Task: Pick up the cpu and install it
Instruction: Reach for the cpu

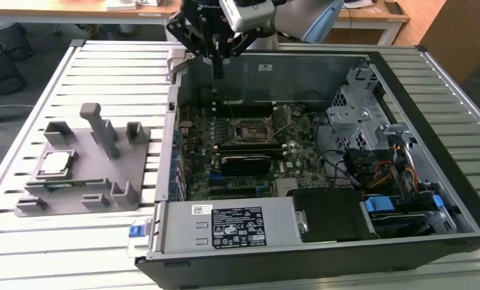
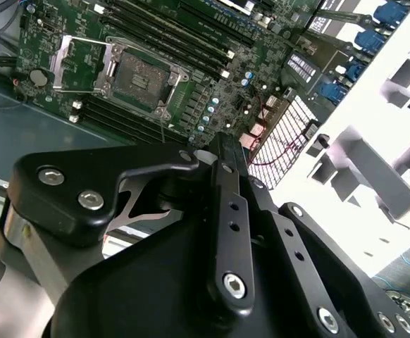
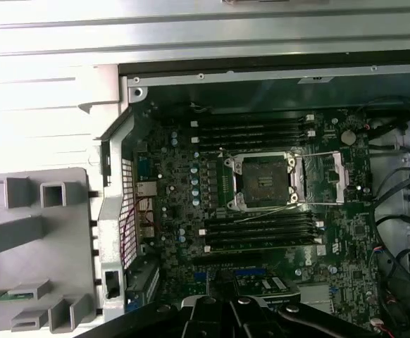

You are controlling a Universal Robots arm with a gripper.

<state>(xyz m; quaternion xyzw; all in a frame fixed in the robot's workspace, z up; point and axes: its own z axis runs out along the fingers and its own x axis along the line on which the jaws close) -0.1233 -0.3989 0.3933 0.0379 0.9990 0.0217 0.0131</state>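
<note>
Gripper (image 1: 217, 69) is seen closed w/ nothing in it, over case's (image 1: 304, 75) far wall — cpu (image 1: 56, 163) is seated on grey fixture (image 1: 99, 175), the exterior view's left. Pick prob. best made level, by chip's edges.

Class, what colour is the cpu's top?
Silver-grey; the cpu shows best in the exterior view.

Glare whitens fixture (image 2: 374, 176); case interior (image 3: 261, 95) dim.

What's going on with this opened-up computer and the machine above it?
A robot arm's black gripper hangs over the far edge of the open black computer case. The small square silver-topped cpu lies on the grey plastic fixture at the exterior view's left, not picked up yet. The motherboard's socket stands open and empty.
</note>
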